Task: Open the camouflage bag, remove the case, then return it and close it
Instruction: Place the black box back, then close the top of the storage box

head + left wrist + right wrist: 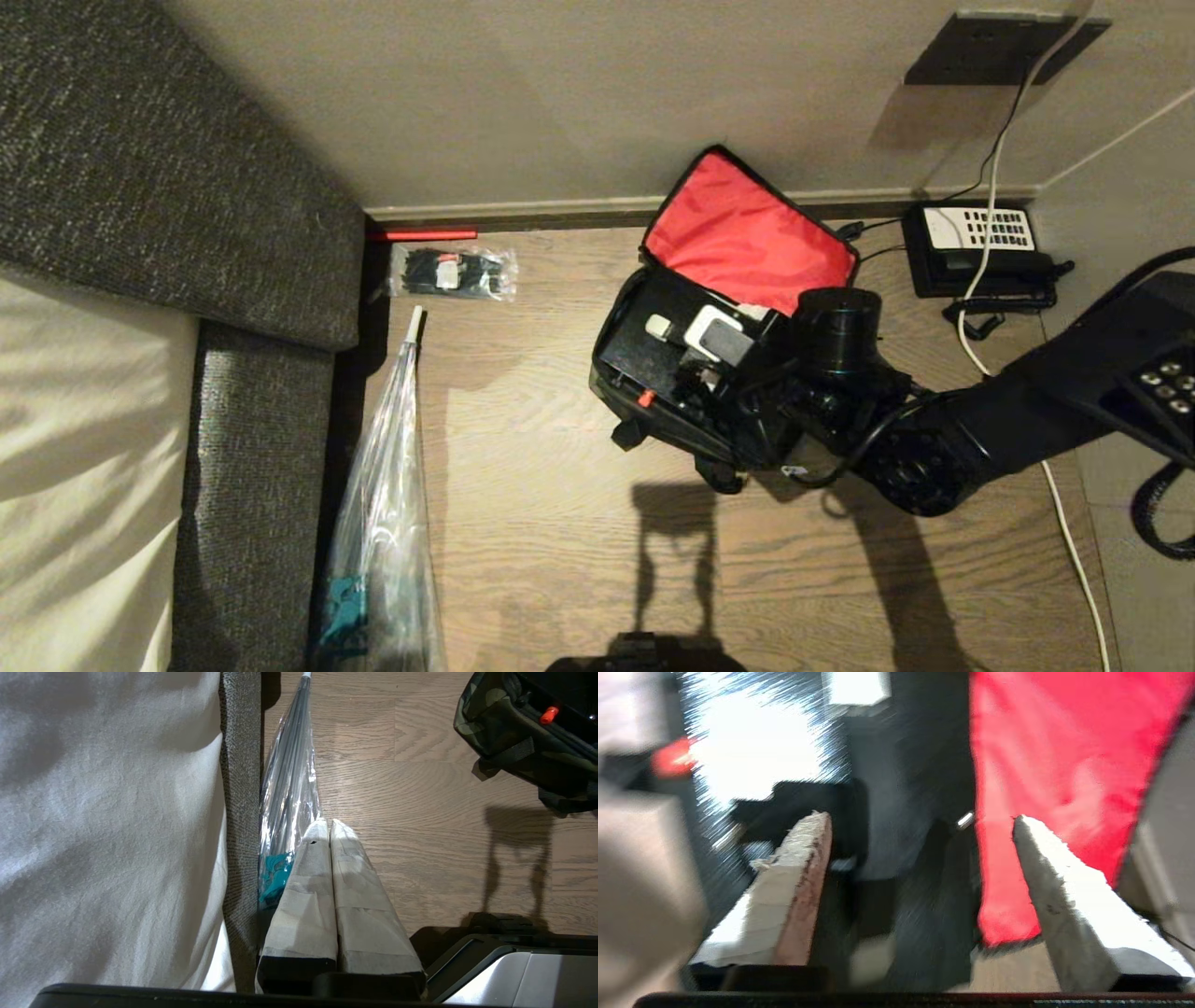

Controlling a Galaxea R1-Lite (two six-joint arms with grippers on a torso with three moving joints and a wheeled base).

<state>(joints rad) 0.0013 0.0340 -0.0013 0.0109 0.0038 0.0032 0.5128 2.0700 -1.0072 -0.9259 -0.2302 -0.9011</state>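
Observation:
The camouflage bag point(609, 378) lies open on the wooden surface, its red lid lining point(747, 233) folded back against the wall. Inside it lies the black case point(639, 359), its small red latch point(645, 399) toward the front. My right arm's wrist point(840, 345) hangs over the bag's right side. In the blurred right wrist view my right gripper point(920, 819) is open, with nothing between its taped fingers point(803, 868); one finger is over the dark case and the other over the red lining point(1064, 742). My left gripper point(329, 828) is shut and parked high, away from the bag point(495, 728).
A black telephone point(980, 247) with a white keypad and a white cable point(990, 187) sit at the back right. A second handset point(1158, 373) is at the right edge. A sleeved umbrella point(392, 523), a small plastic packet point(453, 273) and grey upholstery point(140, 187) lie to the left.

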